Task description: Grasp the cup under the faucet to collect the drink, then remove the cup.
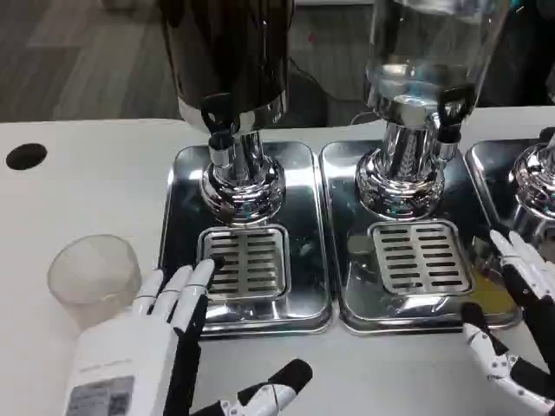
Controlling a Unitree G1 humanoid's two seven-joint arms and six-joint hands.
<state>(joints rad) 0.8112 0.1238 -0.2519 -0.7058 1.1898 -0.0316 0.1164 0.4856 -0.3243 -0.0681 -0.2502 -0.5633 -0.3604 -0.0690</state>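
A clear plastic cup (94, 275) stands upright on the white table at the left, beside the left steel tray (184, 178). On that tray stands the dark drink dispenser (227, 52) with its black faucet (218, 121) above a slotted drip grate (245, 260). No cup is under the faucet. My left hand (160, 334) hovers just right of the cup, fingers spread, their tips over the tray's front left edge, holding nothing. My right hand (520, 312) hovers at the right edge with its fingers apart and empty.
A second clear dispenser (425, 52) stands on the middle tray (338, 225) with its own grate (421, 256). Part of a third dispenser base (538, 178) shows at far right. A black hole (26, 156) marks the table at far left.
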